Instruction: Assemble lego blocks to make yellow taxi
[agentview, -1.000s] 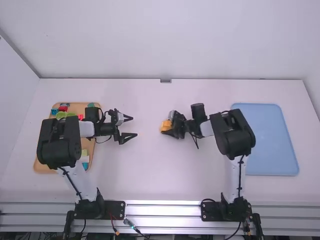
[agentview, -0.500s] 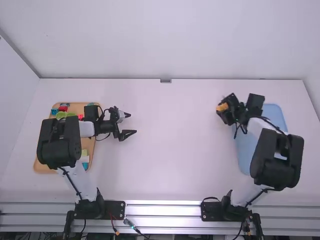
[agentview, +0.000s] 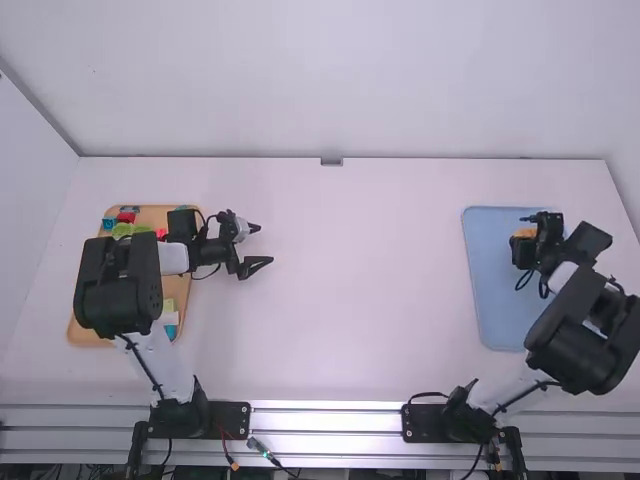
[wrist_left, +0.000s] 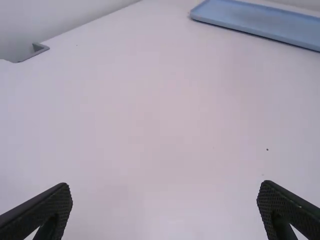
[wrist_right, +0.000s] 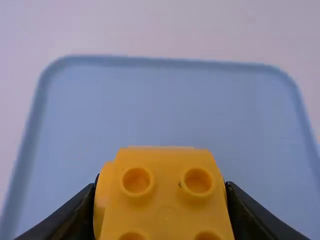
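Observation:
Over the blue tray (agentview: 500, 300) on the right, my right gripper (agentview: 524, 240) is shut on a yellow-orange block assembly (agentview: 522, 234). In the right wrist view the assembly (wrist_right: 166, 195) sits between the fingers of the right gripper (wrist_right: 162, 210), studs facing the camera, above the tray (wrist_right: 165, 105). How far it is above the tray floor I cannot tell. Beside the wooden board on the left, my left gripper (agentview: 258, 248) stands open; in the left wrist view the left gripper (wrist_left: 165, 207) has nothing between its widely parted fingers.
The wooden board (agentview: 90, 328) lies partly under the left arm, holding several loose blocks, among them a red one (agentview: 126, 216) and green ones (agentview: 122, 230). A small grey bracket (agentview: 331, 161) is at the table's back edge.
The right arm has swung from the table's middle to the right, carrying the yellow-orange assembly over the blue tray. The left arm has stayed almost where it was.

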